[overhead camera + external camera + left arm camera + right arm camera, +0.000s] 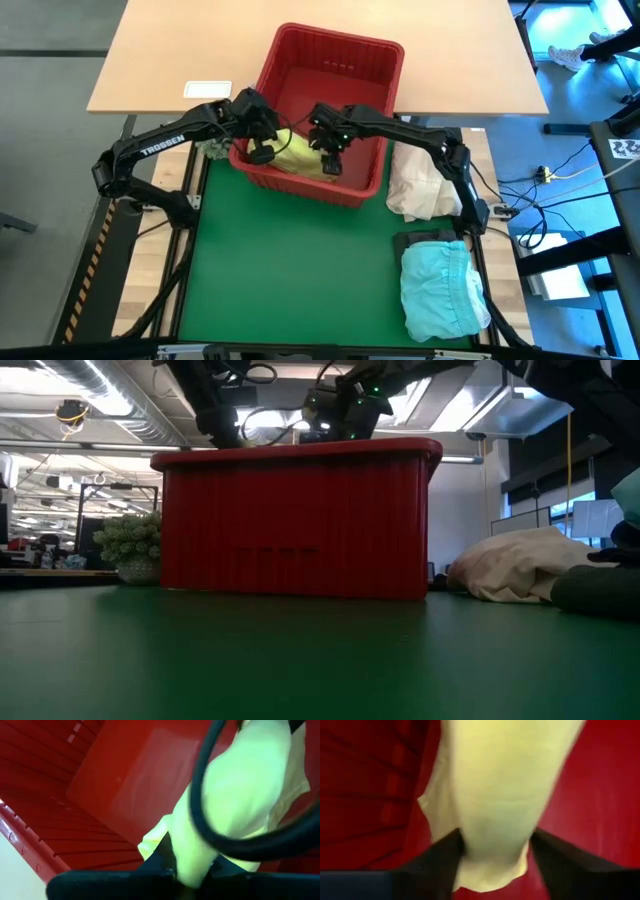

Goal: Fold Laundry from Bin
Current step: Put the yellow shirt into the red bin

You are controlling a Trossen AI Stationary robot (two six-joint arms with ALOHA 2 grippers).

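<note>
Both grippers are inside the red bin [300,60] on the yellow garment [298,157], which lies at the bin's near side. Left gripper [262,152] is clamped tight on a fold of it; in the left wrist view the cloth [240,795] runs straight down between the fingertips. Right gripper [331,162] has its fingers spread fairly wide with cloth [505,795] bunched between them, but I can't tell if they're biting or just straddling it

Risks from here:
- right side not actually gripped → lift comes up one-handed, the garment hangs as a rope off the left gripper and can't be spread flat on the green mat [290,270]
- both grips look like mid-fabric pinches, not corners or hems → cloth comes out twisted, fold goes bad
- grippers sit close to the bin's near wall → dragging the cloth over the rim could snag it, or tip or slide the bin toward the mat
- a cable loops across the left wrist view → could catch fabric on the way up

Elsewhere: turquoise garment [440,290] lies on the mat's right edge with a dark garment [425,240] just behind it, cream bundle [420,185] right of the bin
</note>
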